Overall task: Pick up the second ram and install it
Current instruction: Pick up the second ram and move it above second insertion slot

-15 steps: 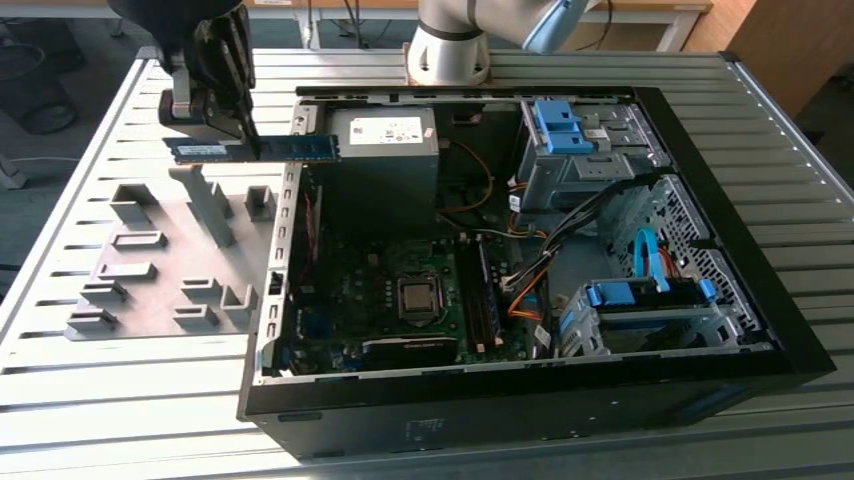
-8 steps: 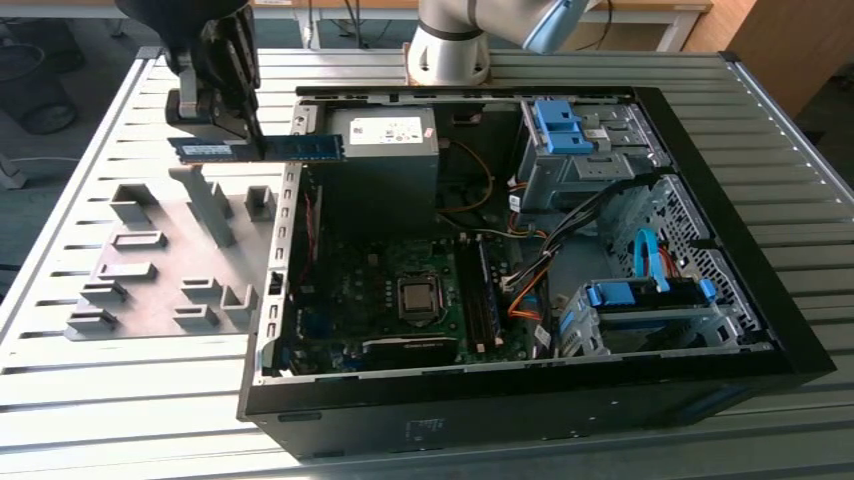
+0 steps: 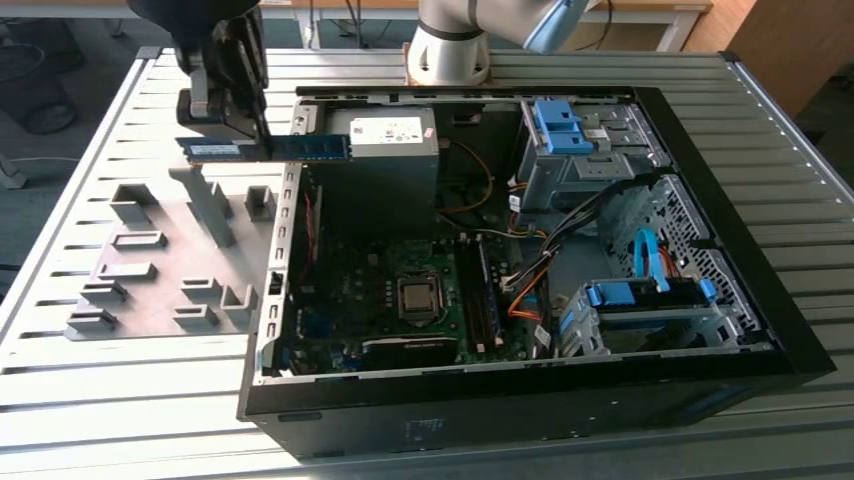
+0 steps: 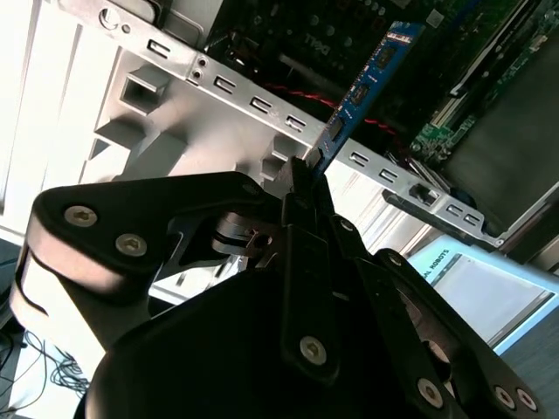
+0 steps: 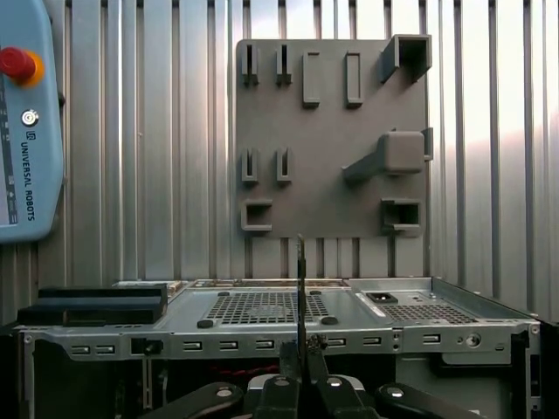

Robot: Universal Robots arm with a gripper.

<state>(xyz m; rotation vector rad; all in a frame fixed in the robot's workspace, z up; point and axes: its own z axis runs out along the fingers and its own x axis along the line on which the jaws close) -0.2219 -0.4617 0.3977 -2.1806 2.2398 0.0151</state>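
Slatted metal table (image 3: 107,400): its front edge is closest in the exterior view and carries everything else.
Open tower case (image 3: 534,400): lies on its side with the motherboard exposed. The first wrist view sees it from its perforated back panel (image 5: 262,310).
Grey holder plate (image 3: 147,290): beside the case at the exterior view's left. The first wrist view shows it flat-on (image 5: 332,201).
Arm base (image 3: 447,45): stands at the table's far edge behind the case.
Power supply (image 3: 374,175): in the case's far corner.
Teach pendant (image 5: 26,122): on the table, seen in the first wrist view.
Gripper (image 3: 251,140): hangs fingers down above the case's far corner by the holder plate, clamped on the middle of the second ram (image 4: 306,175) (image 5: 300,349).
Second ram (image 3: 300,148): held level in the air, one end toward the power supply, not seated. The second wrist view shows its blue chip face (image 4: 367,83). The first wrist view sees it edge-on (image 5: 300,279).
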